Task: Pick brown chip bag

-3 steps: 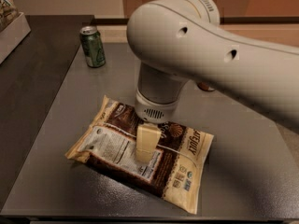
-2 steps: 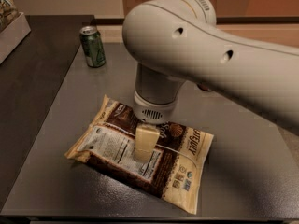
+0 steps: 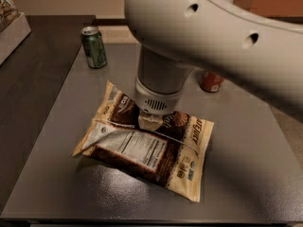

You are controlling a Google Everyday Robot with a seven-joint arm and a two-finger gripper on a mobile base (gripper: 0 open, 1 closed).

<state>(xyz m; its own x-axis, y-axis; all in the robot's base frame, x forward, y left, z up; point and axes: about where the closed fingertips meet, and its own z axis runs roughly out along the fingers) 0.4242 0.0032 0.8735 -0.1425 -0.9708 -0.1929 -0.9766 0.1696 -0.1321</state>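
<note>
The brown chip bag (image 3: 147,148) is being lifted off the grey table (image 3: 236,174), near its middle. It is dark brown with cream edges, and a white nutrition label faces up. My gripper (image 3: 150,122) comes straight down from the big white arm (image 3: 213,37) and its cream tip touches the bag's upper middle, by the orange shell logo. The wrist housing hides most of the gripper and the bag's far edge. The bag's middle is creased up along a ridge just in front of the tip.
A green can (image 3: 93,46) stands at the table's back left. A red can (image 3: 210,81) stands behind the arm at the back right, partly hidden. A white box (image 3: 12,30) sits on the dark counter at far left.
The gripper's cream tip shows shorter and sits farther back on the bag than before. The bag's middle now looks creased up. The cans have not moved.
</note>
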